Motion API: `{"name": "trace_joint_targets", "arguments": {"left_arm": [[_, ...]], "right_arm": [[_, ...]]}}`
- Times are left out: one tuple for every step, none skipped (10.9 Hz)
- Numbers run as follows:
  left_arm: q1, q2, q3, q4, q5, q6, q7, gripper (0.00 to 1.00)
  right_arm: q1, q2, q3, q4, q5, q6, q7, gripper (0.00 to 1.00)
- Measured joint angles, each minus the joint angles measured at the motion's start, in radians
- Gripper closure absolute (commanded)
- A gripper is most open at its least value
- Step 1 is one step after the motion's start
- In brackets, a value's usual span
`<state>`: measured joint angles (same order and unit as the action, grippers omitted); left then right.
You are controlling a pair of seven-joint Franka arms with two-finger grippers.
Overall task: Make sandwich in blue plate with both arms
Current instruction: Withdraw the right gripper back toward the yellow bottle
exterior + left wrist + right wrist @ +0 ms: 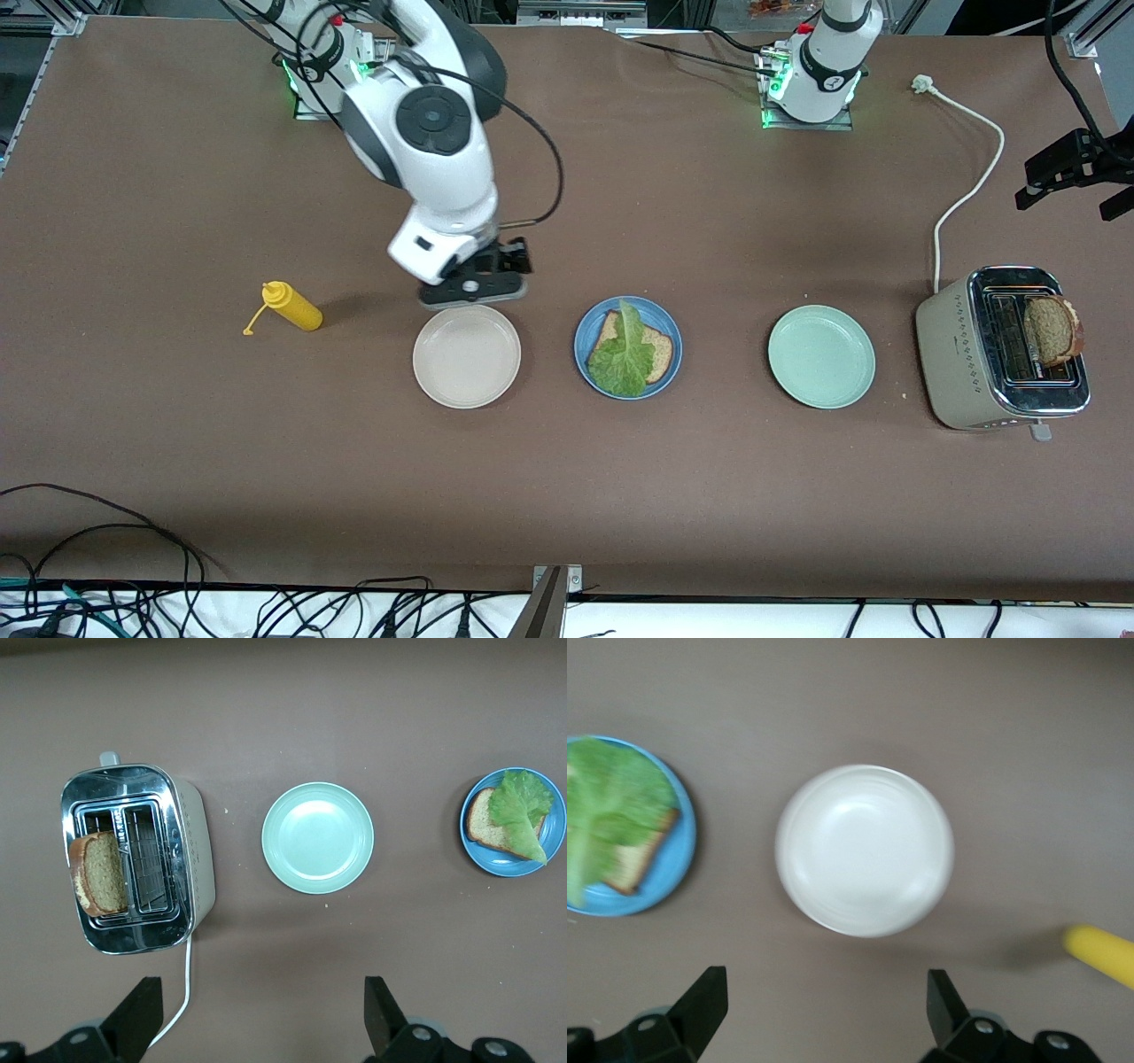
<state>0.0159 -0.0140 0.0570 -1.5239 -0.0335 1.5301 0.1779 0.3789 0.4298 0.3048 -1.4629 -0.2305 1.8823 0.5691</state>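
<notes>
1. Front view: the brown surface (567,496) carries a row of three plates, with my two arms based along its top edge, so each arm can reach its own end of the row.
2. My right arm (425,133) reaches down with its right hand (483,282) over the edge of the cream-white plate (467,356), fingers spread wide and holding nothing.
3. The toaster (961,359) stands at the left arm's end of the surface, a bread slice (1052,330) leaning up out of one slot; I judge this to be the sandwich's missing top.
4. My left hand (1076,173) hangs in the air above the surface near the toaster, wide open and empty, likely placed to fetch that slice.
5. The blue plate (586,350) sits mid-row between the cream-white plate and the mint-green plate (821,356), within reach of both arms.
6. On it lies the half-built sandwich (660,350): one slice under a lettuce leaf (623,354).
7. A yellow squeeze bottle (292,307) stands upright toward the right arm's end.
</notes>
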Motion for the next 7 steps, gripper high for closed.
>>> {"name": "trace_joint_targets", "arguments": {"left_arm": [[0.000,0.000,0.000,0.000,0.000,0.000,0.000,0.00],[0.000,0.000,0.000,0.000,0.000,0.000,0.000,0.00],[0.000,0.000,0.000,0.000,0.000,0.000,0.000,0.00],[0.000,0.000,0.000,0.000,0.000,0.000,0.000,0.00],[0.000,0.000,0.000,0.000,0.000,0.000,0.000,0.00],[0.000,0.000,0.000,0.000,0.000,0.000,0.000,0.00],[0.000,0.000,0.000,0.000,0.000,0.000,0.000,0.00]], "right_arm": [[-0.037,-0.036,-0.003,-0.004,0.016,-0.078,-0.058,0.00],[-0.075,-0.069,-0.014,-0.006,0.043,-0.143,-0.136,0.00],[-0.111,-0.101,-0.041,-0.007,0.066,-0.198,-0.228,0.00],[-0.136,-0.132,-0.089,-0.008,0.078,-0.235,-0.322,0.00],[-0.148,-0.158,-0.150,-0.009,0.083,-0.253,-0.404,0.00],[-0.153,-0.178,-0.214,-0.011,0.085,-0.265,-0.475,0.00],[-0.156,-0.195,-0.274,-0.016,0.087,-0.274,-0.533,0.00]]}}
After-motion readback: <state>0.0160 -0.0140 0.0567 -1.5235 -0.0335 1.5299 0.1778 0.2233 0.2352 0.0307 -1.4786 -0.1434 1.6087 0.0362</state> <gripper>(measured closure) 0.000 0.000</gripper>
